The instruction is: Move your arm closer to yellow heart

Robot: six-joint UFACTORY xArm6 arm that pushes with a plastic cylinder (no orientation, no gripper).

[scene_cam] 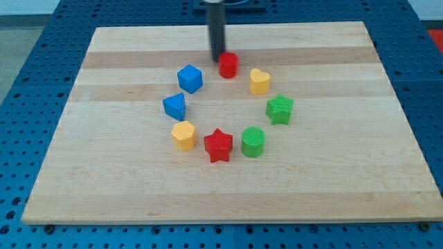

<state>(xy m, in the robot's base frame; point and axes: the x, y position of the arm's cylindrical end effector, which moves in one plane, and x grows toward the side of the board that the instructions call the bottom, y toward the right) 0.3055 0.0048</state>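
Observation:
The yellow heart lies on the wooden board, at the upper right of a ring of blocks. My tip stands at the ring's top, just left of the red cylinder and close to touching it. The heart is about a block's width to the right of that cylinder, so the tip is left of and slightly above the heart. The rod rises out of the view's top.
The ring also holds a blue cube, a blue triangular block, a yellow hexagon-like block, a red star, a green cylinder and a green star.

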